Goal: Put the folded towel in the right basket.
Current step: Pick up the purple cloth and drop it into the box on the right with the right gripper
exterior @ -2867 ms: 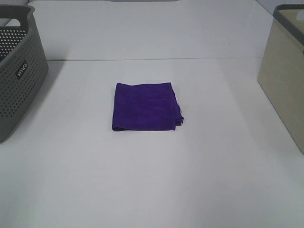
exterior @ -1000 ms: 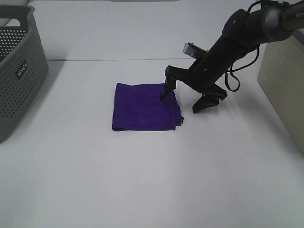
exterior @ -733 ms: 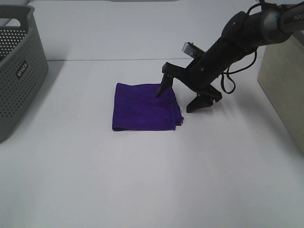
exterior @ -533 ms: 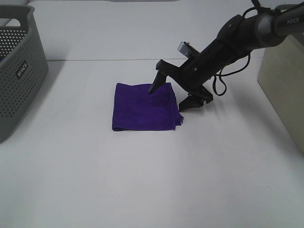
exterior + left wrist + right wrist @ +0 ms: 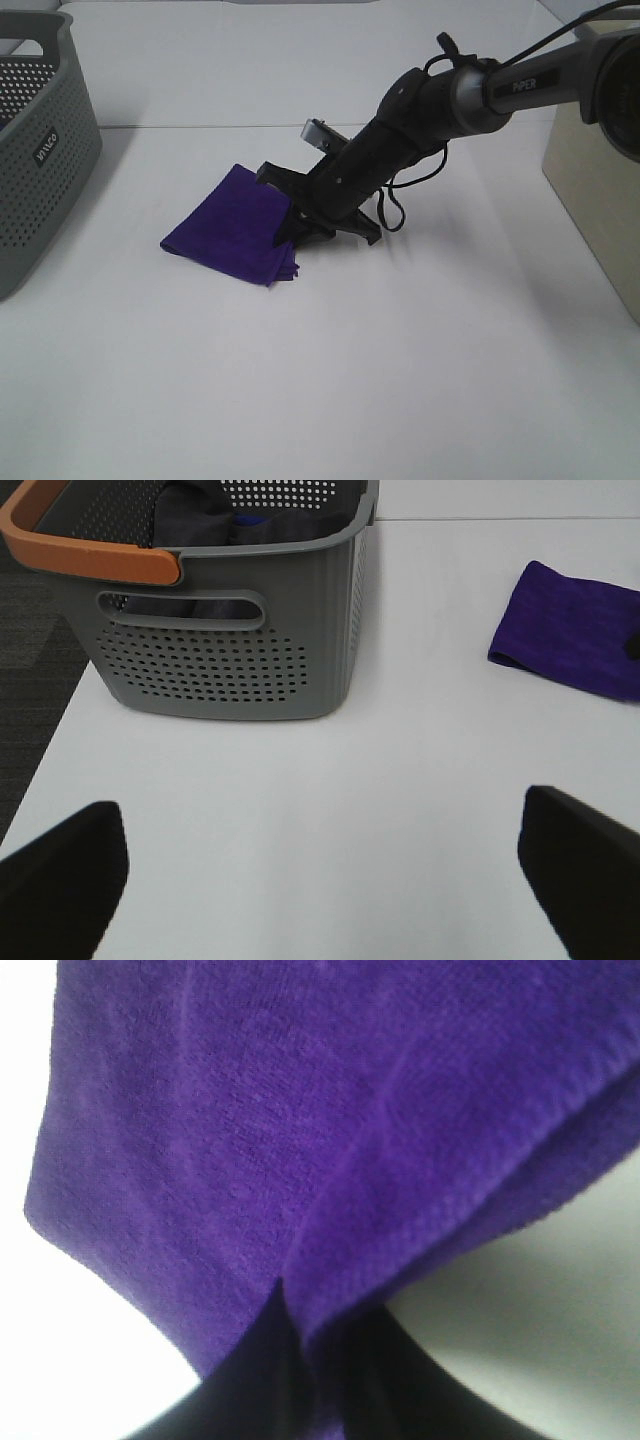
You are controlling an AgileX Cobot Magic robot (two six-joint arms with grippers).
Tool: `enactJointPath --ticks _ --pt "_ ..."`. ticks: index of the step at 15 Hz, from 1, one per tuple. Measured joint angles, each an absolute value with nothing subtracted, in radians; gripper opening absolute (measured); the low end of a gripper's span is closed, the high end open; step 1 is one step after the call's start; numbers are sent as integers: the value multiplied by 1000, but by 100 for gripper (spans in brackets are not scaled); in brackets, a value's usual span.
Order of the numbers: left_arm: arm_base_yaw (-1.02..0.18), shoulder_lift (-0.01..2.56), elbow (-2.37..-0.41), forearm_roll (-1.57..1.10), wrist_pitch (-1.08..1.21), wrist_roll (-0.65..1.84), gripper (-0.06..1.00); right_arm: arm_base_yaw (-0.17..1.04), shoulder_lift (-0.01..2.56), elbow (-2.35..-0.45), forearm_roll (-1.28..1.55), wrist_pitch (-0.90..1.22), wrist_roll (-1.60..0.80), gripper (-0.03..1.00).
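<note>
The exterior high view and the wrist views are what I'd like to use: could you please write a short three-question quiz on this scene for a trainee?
1. True or false: the left gripper is open and apart from the purple folded towel.
2. Multiple choice: what is the right gripper clamped on? A. the towel's edge. B. a basket's rim. C. nothing.
3. Fill in: in the exterior high view, the beige basket stands at the ___ edge.

Key: 1 true; 2 A; 3 right.
</note>
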State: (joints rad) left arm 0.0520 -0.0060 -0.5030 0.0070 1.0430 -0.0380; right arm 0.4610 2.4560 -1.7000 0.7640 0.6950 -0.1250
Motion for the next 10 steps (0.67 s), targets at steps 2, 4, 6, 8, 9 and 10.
enactJointPath --ticks 2,4,6,8,9,10 --pt "52 -6 -503 7 1043 -38 99 465 2457 -1700 780 690 -125 7" --pt "52 -6 -503 7 1043 -38 99 465 2455 -1700 782 693 -125 7" --pt "52 -6 -503 7 1043 -38 99 465 2437 -1700 765 699 -125 7" --pt "52 -6 -503 7 1043 -38 99 467 2407 -1711 655 774 -135 7" --pt "52 -6 -503 7 1043 -38 99 467 2394 -1749 588 868 -166 7" --pt "52 -6 -503 7 1043 -38 99 467 2374 -1804 535 971 -183 7"
